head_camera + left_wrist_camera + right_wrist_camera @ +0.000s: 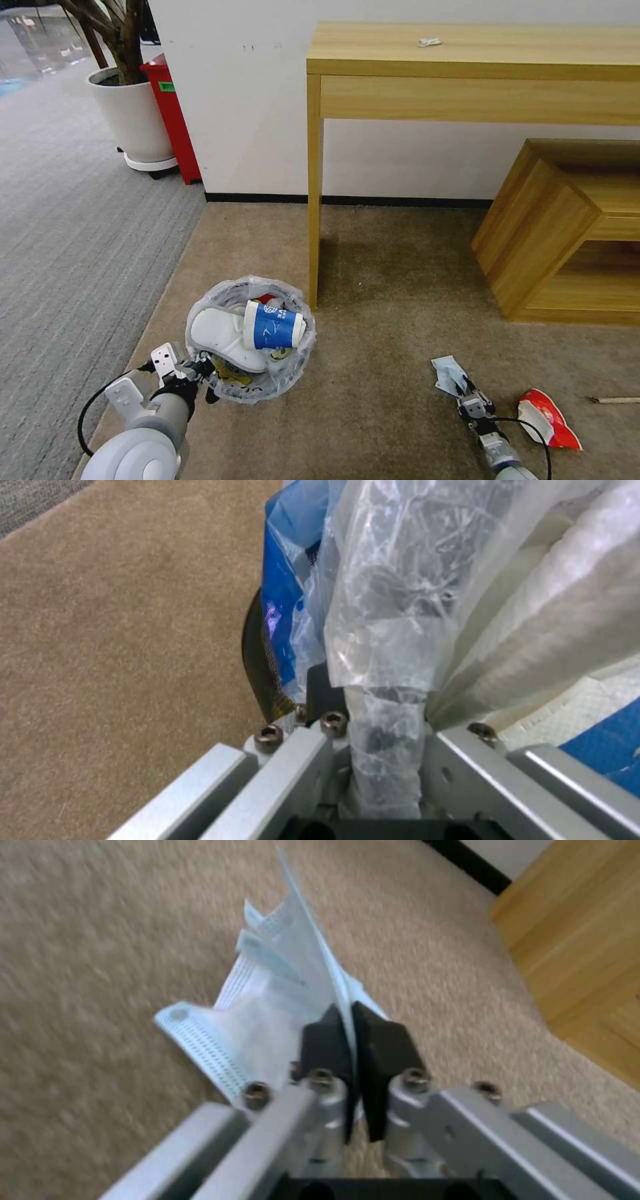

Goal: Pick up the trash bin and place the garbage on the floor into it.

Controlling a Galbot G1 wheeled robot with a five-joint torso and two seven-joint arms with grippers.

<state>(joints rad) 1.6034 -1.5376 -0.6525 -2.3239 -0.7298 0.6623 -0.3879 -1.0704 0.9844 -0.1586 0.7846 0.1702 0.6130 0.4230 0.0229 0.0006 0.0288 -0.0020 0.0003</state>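
Carpet lay open between the grippers. Left gripper clamped the trash bin rim; right gripper pinched the pale blue mask. Cup writing was unreadable.

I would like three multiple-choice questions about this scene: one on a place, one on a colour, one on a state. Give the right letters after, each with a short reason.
1. Where does the red wrapper lie?
A. in the trash bin
B. on the beige carpet beside the right arm
C. on the wooden table

2. What colour is the paper cup in the trash bin?
A. blue and white
B. green
C. black

3. What does the right hand do?
A. hangs open
B. pinches the pale blue mask
C. holds the wooden stick

Answers: B, the wrapper rests on the carpet; A, the cup shows blue with white; B, the right wrist view shows the fingers shut on the mask.
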